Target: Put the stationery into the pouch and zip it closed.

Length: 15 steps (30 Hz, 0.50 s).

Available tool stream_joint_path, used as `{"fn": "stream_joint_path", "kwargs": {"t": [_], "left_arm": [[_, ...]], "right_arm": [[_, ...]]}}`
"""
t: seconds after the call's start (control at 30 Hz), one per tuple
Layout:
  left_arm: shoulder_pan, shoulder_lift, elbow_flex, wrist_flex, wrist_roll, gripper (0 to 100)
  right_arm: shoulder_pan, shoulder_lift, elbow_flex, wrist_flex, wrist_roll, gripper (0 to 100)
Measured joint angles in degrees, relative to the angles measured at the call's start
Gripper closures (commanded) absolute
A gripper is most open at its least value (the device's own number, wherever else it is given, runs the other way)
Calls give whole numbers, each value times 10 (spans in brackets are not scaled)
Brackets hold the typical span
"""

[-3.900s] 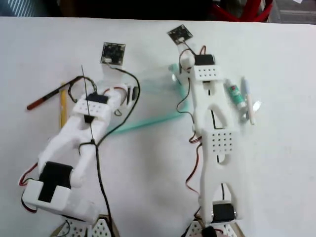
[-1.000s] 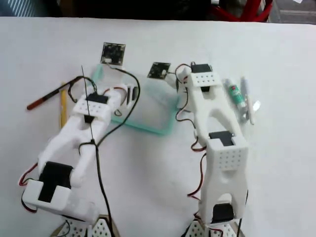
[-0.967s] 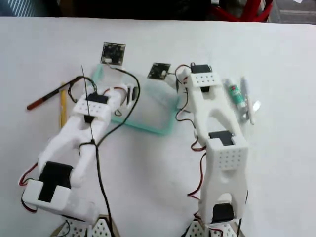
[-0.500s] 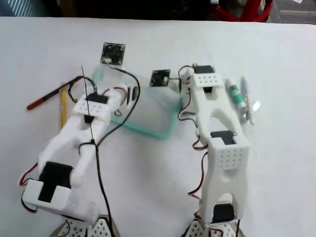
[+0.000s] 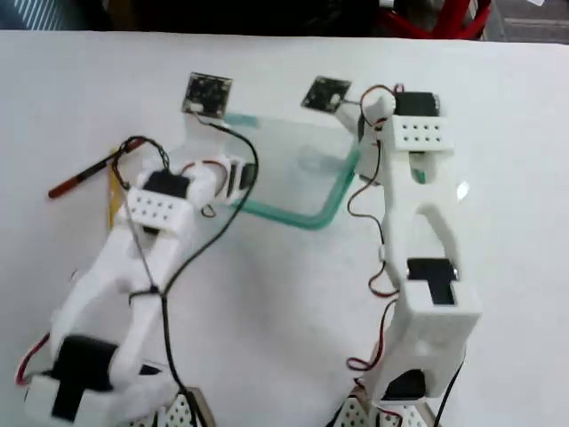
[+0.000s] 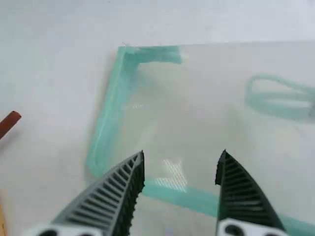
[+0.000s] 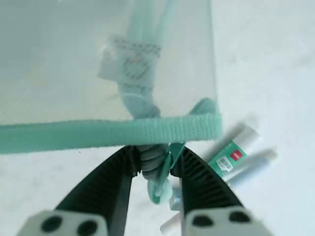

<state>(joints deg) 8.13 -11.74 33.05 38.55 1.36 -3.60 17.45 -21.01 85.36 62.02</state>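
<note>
Currently right gripper (image 7: 155,156) pinches zipper pull (image 7: 160,182) at corner of pouch (image 5: 289,165), likely to work zip. Left gripper (image 6: 179,160) hovers spread wide over pouch's teal edge, probably to anchor it. Pouch lies between 2 arms; glue stick (image 7: 227,155) and red pen (image 5: 84,177) lie outside it.

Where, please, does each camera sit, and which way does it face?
High view: fixed above the table, looking down on the left arm, right arm and pouch.
Left wrist view: on the left wrist, past the open left gripper at the pouch's corner.
Right wrist view: on the right wrist, past the right gripper, shut on the zip pull, toward a green-labelled tube.
Shared: all three show the pouch.
</note>
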Motion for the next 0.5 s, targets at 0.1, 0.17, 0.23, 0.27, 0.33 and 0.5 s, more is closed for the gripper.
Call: {"fn": "stream_joint_path", "kwargs": {"t": [0.1,0.17,0.23,0.27,0.33,0.5], "left_arm": [[16,-98,47,22,-11,752],[17,-181,86,26,-36,727],[17,-280,137,27,-57,716],[18,-335,165,28,-65,714],[29,-448,223,37,-76,714],[56,-739,341,91,-78,718]], "right_arm": [[-4,-66,0,22,-49,980],[-9,-110,0,41,-85,980],[-20,-149,0,55,-123,980],[-26,-167,0,60,-141,981],[-31,-193,0,62,-169,981],[-39,-203,-2,62,-225,981]]}}
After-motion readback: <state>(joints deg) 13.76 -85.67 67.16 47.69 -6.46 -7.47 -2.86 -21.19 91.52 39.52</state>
